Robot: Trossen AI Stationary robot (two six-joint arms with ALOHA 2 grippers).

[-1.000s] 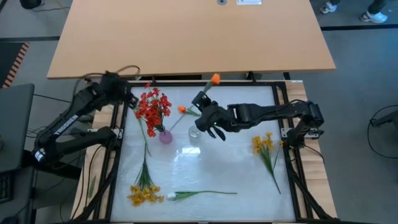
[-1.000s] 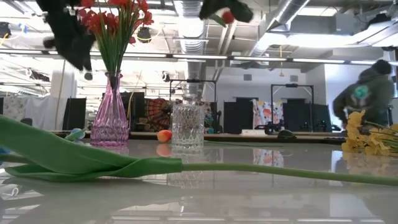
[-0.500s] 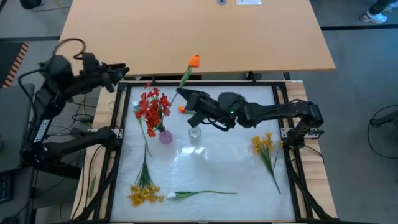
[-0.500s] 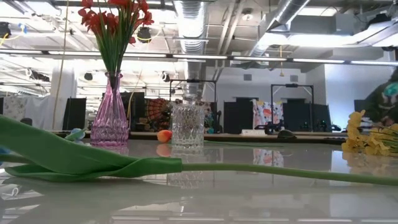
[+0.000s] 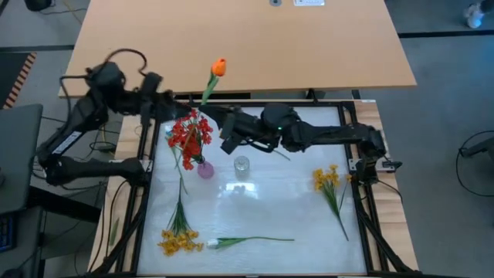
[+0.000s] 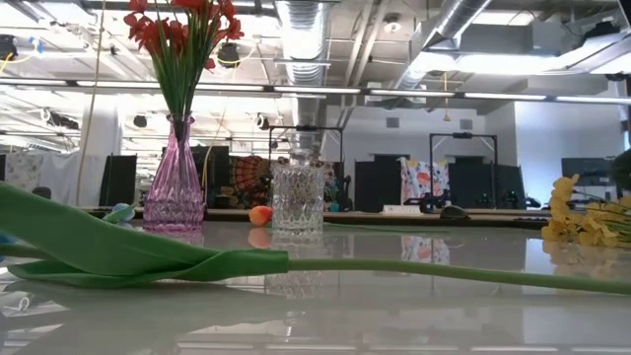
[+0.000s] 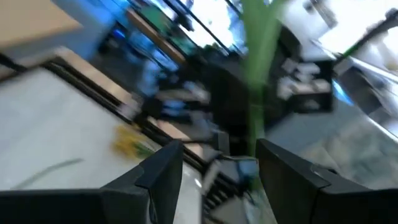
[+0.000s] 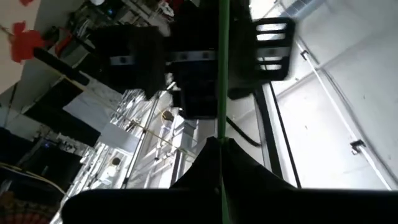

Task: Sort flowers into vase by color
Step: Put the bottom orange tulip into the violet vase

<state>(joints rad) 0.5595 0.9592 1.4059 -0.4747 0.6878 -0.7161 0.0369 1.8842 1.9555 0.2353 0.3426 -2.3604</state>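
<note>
Flowers lie scattered over my white tabletop (image 5: 255, 208), which is ringed by a dark frame, with a bare wooden table (image 5: 239, 42) behind its far edge. From table height the room beyond is a workshop with ceiling ducts and strip lights.

Near the far left part of the tabletop stands a pink glass vase (image 6: 175, 182) holding the red sprays (image 5: 189, 133), upright. Just beside it stands a clear cut-glass vase (image 6: 297, 195); I see nothing in it. An orange tulip bud (image 6: 260, 214) rests on the surface between the two vases in the low view.

One yellow bunch (image 5: 179, 235) lies at the near left corner, another yellow bunch (image 5: 328, 181) near the right edge. The white tulip (image 5: 248, 241) lies along the near edge, its green leaf filling the low view.

My right gripper (image 5: 224, 123) hangs over the far edge just behind the red sprays, fingers pinched tight on the green stem of an orange tulip (image 5: 218, 67), whose bud sticks out past the far edge over the wooden table. My left gripper (image 5: 168, 104) is at the far left corner, close to that stem; its fingers (image 7: 158, 171) stand apart, and the stem shows between them in its wrist view, though I cannot tell if they touch it.
</note>
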